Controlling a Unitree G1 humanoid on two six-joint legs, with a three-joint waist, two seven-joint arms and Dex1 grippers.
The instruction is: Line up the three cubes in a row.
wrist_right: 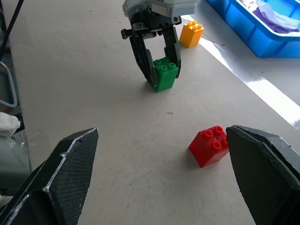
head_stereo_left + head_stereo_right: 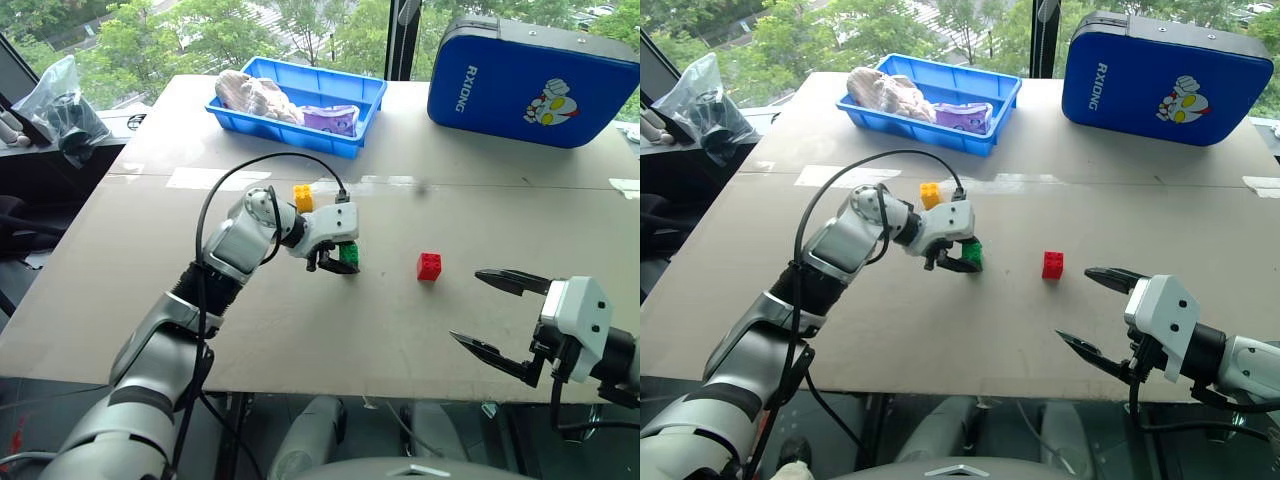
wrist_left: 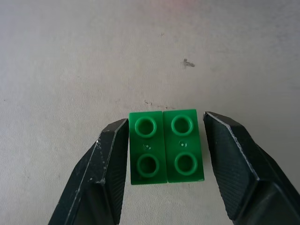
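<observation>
Left gripper (image 1: 159,77) part open around green cube (image 1: 165,73) on table (image 2: 300,330), seemingly touching; right gripper (image 2: 500,315) wide open, empty, near red cube (image 2: 429,266).

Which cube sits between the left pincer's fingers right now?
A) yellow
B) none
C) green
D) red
C: the left pincer has a finger on either side of the green cube, while the red cube and yellow cube sit apart on the table.

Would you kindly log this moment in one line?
left gripper: part open around green cube | right gripper: open | red cube, yellow cube: on table
</observation>
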